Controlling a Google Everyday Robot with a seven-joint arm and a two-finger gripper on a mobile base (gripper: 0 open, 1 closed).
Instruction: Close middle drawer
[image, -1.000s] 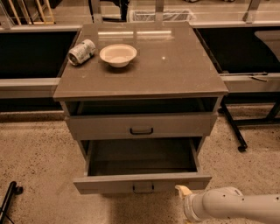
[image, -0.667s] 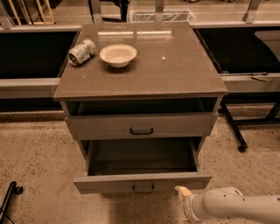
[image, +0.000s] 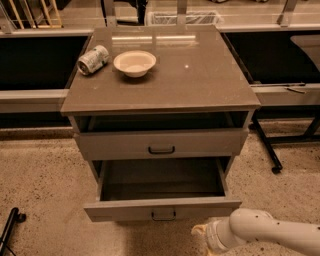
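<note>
The middle drawer (image: 162, 209) is the wide grey drawer with the low face panel and a small dark bar handle (image: 163, 215). It is pulled far out of the cabinet, and its long shallow tray (image: 162, 180) is bare. My gripper (image: 201, 232) is at the bottom edge of the camera view, on the end of a white arm (image: 270, 234). It is just below the drawer's front panel, near its right corner, and is not touching it.
The drawer above (image: 161, 144), with a taller face panel, stands slightly open. A tipped can (image: 93, 59) and a cream bowl (image: 134, 63) sit on the cabinet top (image: 200, 75). There is a black table leg with a caster (image: 274, 167) to the right, a black pole (image: 10, 231) at the lower left, and speckled floor around.
My gripper has shifted slightly down and to the left. The drawers and the things on the cabinet top have not moved.
</note>
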